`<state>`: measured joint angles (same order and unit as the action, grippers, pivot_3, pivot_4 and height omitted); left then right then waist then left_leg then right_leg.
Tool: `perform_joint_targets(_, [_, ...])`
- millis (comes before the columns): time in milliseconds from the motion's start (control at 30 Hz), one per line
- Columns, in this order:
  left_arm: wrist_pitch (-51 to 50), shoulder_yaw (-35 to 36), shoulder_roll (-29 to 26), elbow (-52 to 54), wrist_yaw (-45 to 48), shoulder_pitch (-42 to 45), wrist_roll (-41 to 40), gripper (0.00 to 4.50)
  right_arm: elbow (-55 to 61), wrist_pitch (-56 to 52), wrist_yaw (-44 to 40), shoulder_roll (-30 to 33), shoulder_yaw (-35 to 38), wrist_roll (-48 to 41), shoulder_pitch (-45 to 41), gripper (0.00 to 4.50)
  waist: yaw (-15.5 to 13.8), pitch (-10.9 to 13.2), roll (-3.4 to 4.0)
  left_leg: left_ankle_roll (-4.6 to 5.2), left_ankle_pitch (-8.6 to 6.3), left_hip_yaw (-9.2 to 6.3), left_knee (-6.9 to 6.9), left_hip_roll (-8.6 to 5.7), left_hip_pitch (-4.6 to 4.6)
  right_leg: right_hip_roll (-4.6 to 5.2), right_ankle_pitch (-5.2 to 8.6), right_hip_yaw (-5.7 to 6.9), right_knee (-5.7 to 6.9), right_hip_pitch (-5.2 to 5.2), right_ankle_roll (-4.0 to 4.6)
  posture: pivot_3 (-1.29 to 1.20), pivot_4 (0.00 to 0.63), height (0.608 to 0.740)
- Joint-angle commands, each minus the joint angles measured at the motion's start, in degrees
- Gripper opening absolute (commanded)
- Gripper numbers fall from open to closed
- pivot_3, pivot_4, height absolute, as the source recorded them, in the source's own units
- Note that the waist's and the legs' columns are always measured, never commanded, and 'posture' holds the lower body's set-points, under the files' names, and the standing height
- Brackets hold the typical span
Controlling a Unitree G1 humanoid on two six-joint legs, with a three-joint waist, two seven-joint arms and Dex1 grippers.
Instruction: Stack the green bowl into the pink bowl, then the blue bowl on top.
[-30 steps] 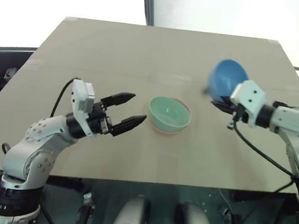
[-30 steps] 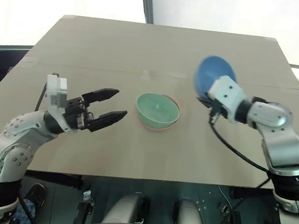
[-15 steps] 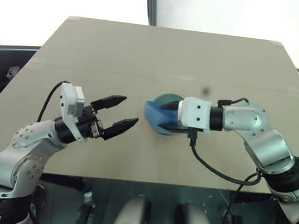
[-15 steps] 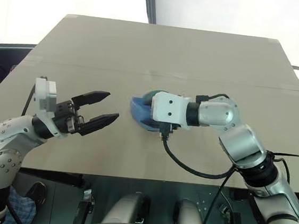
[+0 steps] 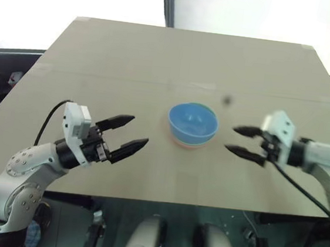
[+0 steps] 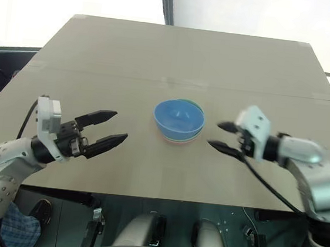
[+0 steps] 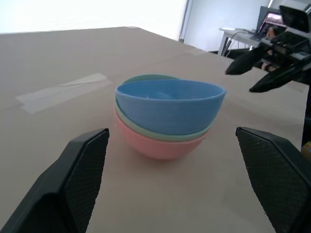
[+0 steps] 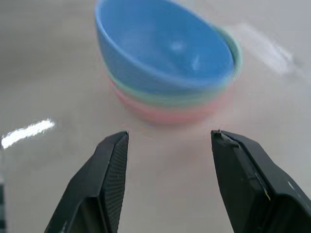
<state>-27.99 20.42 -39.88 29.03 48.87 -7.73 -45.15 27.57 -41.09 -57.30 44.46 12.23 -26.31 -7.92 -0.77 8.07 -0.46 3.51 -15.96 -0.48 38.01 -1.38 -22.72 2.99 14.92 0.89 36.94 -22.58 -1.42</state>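
head views overhead, wrist views low

Left hand (image 5: 125, 137), right hand (image 5: 239, 141) agape

A plain sky-blue bowl (image 7: 170, 104) tops a mint-green bowl (image 7: 160, 133) and a salmon-pink bowl (image 7: 155, 145) on the plain beige counter (image 5: 130, 61).

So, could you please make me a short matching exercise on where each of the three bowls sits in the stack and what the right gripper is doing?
Column 1:
1. blue bowl
2. green bowl
3. pink bowl
4. right gripper

Column 2:
A. bottom of the stack, on the table
B. open, beside the stack, holding nothing
C. top of the stack
D. middle of the stack

Pairs: 1-C, 2-D, 3-A, 4-B
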Motion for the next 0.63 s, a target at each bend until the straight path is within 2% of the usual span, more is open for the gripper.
perform_joint_targets(33, [1.8,2.6,-0.7,0.8,0.6,-1.8,1.0,4.43,-0.6,2.1,-1.7,0.8,9.5,-4.9,3.5,2.82,0.3,0.0,0.01,0.06,-0.03,0.04,0.01,0.03,0.02,-0.01,0.00,-0.02,0.00,0.00,-0.01,0.00,0.150,0.740])
perform_joint_targets(133, [2.3,4.2,-1.0,0.1,1.8,-3.6,1.0,4.43,-3.6,5.7,-5.4,1.5,15.6,-6.9,8.1,2.82,0.0,0.0,0.03,0.10,-0.06,0.04,0.00,0.08,0.12,-0.05,0.01,-0.02,0.04,0.07,0.01,0.00,0.150,0.740])
perform_joint_targets(233, [2.1,6.1,-1.6,-0.2,2.7,-3.7,-0.2,4.43,-4.6,7.3,-7.6,2.5,18.6,-8.9,10.5,2.82,-0.1,0.0,0.07,0.12,-0.07,0.04,0.04,0.08,0.12,-0.04,0.01,-0.02,0.04,0.11,0.02,0.00,0.150,0.740])
perform_joint_targets(633, [2.8,8.5,-2.1,-0.5,5.6,-4.4,-0.3,4.43,-2.8,9.0,-9.2,3.8,19.6,-14.3,12.7,2.82,-0.1,0.0,0.06,0.14,-0.08,0.04,0.09,0.08,0.11,-0.04,0.03,-0.02,0.02,0.13,0.04,0.00,0.150,0.740])
